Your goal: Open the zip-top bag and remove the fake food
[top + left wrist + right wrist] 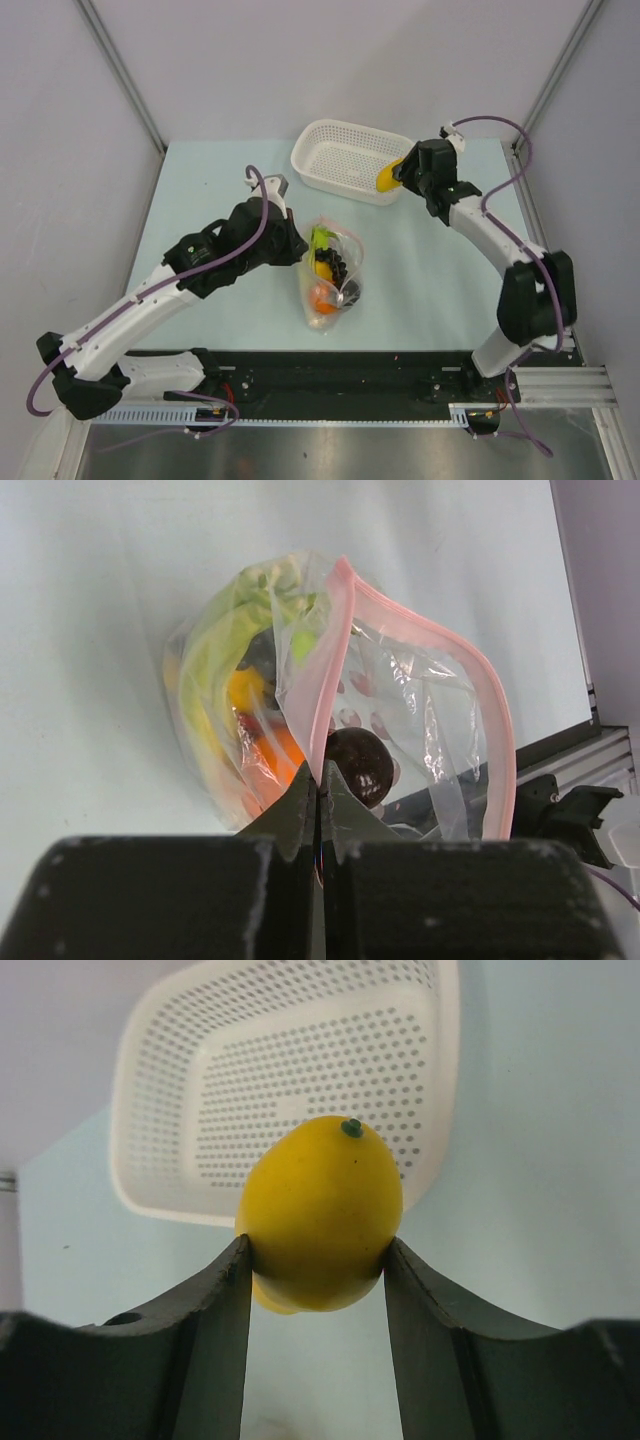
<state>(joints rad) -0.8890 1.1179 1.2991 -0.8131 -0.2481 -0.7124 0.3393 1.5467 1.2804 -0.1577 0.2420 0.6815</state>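
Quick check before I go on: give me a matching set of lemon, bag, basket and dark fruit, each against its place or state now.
1 lemon
2 bag
3 basket
4 dark fruit

A inside the bag
B held in right claw
C pinched by left claw
D at far side of table

Pairs: 1-B, 2-C, 3-D, 4-A

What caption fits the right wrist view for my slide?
Right fingers grip the yellow lemon, with the white perforated basket just beyond.
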